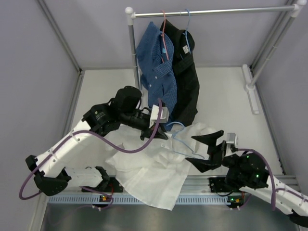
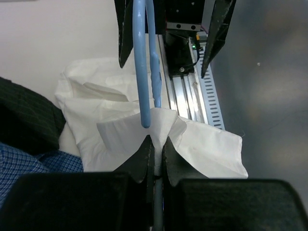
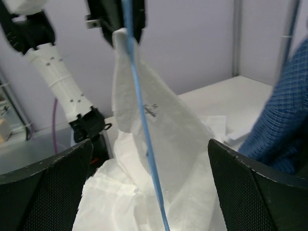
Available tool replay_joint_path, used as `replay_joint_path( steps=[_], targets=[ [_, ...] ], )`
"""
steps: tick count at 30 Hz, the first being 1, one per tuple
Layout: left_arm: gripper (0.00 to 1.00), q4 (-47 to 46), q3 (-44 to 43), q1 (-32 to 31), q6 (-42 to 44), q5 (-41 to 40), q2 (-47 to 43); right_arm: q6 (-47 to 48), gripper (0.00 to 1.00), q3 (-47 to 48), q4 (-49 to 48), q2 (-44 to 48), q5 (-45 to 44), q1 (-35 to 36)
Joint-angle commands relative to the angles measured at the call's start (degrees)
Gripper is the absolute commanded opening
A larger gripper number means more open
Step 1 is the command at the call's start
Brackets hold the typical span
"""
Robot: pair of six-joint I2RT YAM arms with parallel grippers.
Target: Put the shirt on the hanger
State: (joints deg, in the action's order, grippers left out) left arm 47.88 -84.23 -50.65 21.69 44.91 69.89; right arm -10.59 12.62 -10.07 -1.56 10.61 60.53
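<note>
White-shelled left arm point(image 1: 67, 142) is spanning from the near-left corner of the tabletop point(image 1: 106, 91) toward its middle. Left gripper point(image 2: 155, 149) is pinching tight, jaws closed on the hanger point(image 2: 142, 72) wire, with a fold of the shirt point(image 1: 154, 175) caught in the same pinch. Shirt is lying crumpled at the middle of the near edge, one corner spilling over the metal rail point(image 1: 72, 198). Part of it is standing up in a peak under the left gripper. Hanger is sitting above the shirt, just right of that gripper, its wire running toward the right gripper point(image 1: 207, 151). Right gripper is gaping wide, fingers either side of wire and cloth, gripping nothing. At the back edge, a blue checked shirt point(image 1: 156, 67) and a black shirt point(image 1: 187, 82) are hanging side by side from the rack bar point(image 1: 211, 10).
</note>
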Motion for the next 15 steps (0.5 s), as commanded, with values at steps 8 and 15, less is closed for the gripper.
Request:
replay_joint_path(
  steps=[8,15],
  targets=[
    [0.00,-3.7,5.9,0.2,-7.4,-24.3,-13.3,-25.9,1.00,10.7,38.7,5.0,-45.1,0.9],
    [0.00,-4.2,12.1,0.2,-9.1,-26.4,-20.3,-33.3,0.83,15.5,43.2,-1.6,-49.3,0.9]
  ],
)
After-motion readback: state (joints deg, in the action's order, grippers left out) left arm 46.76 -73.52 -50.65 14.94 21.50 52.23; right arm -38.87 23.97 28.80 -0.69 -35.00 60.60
